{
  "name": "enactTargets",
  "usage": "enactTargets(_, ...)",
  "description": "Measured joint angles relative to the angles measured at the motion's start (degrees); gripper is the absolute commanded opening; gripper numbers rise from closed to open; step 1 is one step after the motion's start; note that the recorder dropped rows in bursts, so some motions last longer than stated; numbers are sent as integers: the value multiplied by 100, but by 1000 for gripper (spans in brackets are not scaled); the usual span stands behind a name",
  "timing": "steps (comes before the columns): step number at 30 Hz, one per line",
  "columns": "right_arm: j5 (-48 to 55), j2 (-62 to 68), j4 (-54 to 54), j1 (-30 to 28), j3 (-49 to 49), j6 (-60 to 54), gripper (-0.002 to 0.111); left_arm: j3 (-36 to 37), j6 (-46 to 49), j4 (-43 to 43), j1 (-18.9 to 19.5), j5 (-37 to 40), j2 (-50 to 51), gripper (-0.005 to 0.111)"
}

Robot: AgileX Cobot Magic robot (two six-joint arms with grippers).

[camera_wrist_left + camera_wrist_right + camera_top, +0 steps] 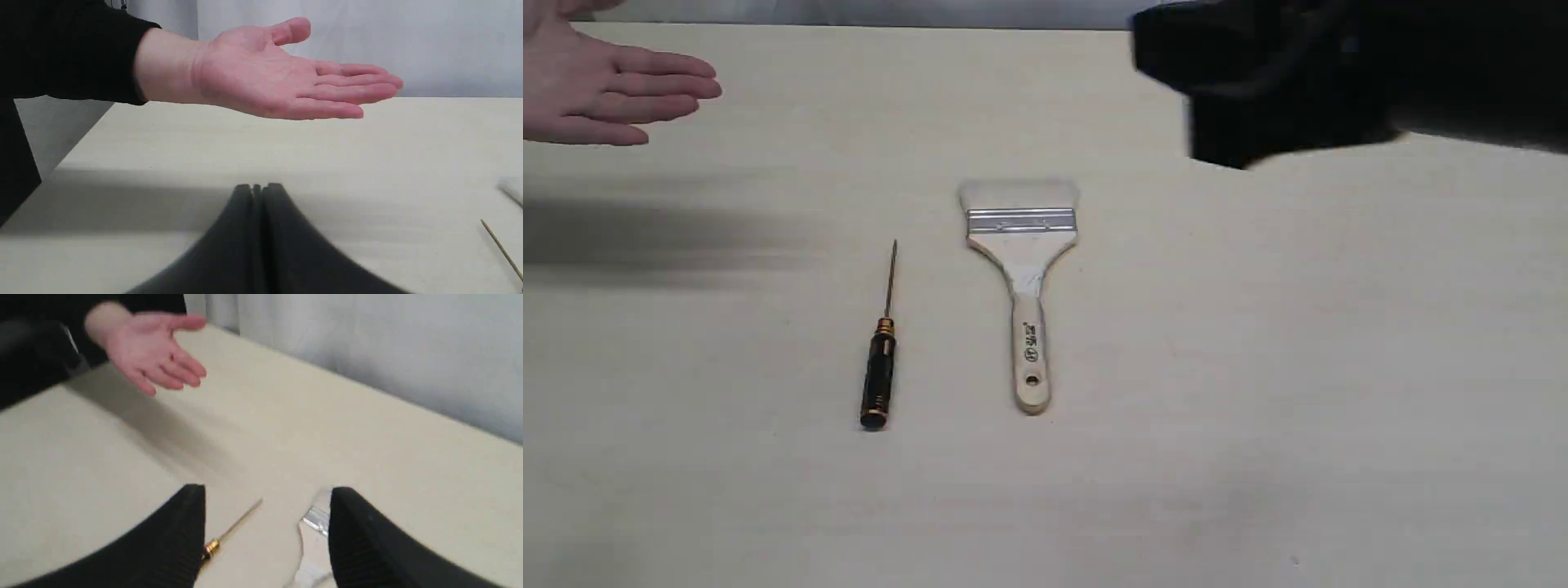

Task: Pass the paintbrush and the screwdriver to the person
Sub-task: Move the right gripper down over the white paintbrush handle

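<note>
The paintbrush lies flat mid-table, bristles toward the far edge. To its left lies the screwdriver, shaft pointing away. The person's open hand hovers palm up at the far left. My right arm is a dark blur at the upper right, apart from both tools. In the right wrist view the right gripper is open, with the screwdriver shaft and the brush ferrule between its fingers, below it. The left gripper is shut and empty, low over the table, facing the hand.
The pale table carries only the two tools. A grey curtain runs behind its far edge. The person's black sleeve reaches in from the left side. A dark shadow falls on the table under the hand.
</note>
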Motion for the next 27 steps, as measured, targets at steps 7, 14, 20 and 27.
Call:
enactTargets(7,2030,2260,-1426,34,-1800,1134,48,0,0,0,0,0,0,0)
enactTargets(14,3176,3739,-1562,34,-2878,1428,49,0,0,0,0,0,0,0)
enactTargets(20,3357,4698,-1383,34,-3330,1632,49,0,0,0,0,0,0,0)
enactTargets(27,3827,5705,-1156,34,-3994,1811,49,0,0,0,0,0,0,0)
